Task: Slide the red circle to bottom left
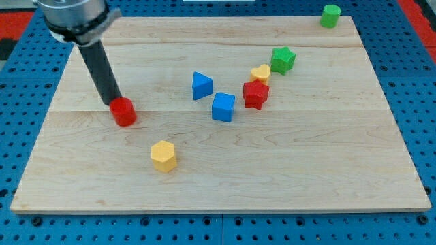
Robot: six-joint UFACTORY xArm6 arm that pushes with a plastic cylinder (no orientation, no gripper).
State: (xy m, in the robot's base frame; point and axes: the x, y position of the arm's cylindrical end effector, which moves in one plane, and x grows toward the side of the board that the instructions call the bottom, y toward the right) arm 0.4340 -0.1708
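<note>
Pale wooden board with visible plank seams, lying on a blue perforated base; a strip of red shows at the view's top left corner.

Arm: the dark rod comes down at a slant from a grey cylindrical housing at the view's top left. The tool is a plain rod with no jaws, so it holds nothing. Its tip sits at the upper-left edge of the red circle, touching or all but touching; the exact contact cannot be made out.

Red circle: in the left half of the board, roughly at mid-height, well short of the bottom left corner.

Other blocks:
- Yellow hexagon-like block, below and to the right of the red circle, apart from it.
- Blue triangular block, near the board's centre.
- Blue cube, just below and right of the blue triangular block, close but seemingly not touching.
- Red star-like block, to the right of the blue cube.
- Yellow heart, directly above the red star-like block, touching it or nearly so.
- Green star, up and right of the yellow heart, very close.
- Green cylinder, alone at the board's top right corner, well apart from the rest.
</note>
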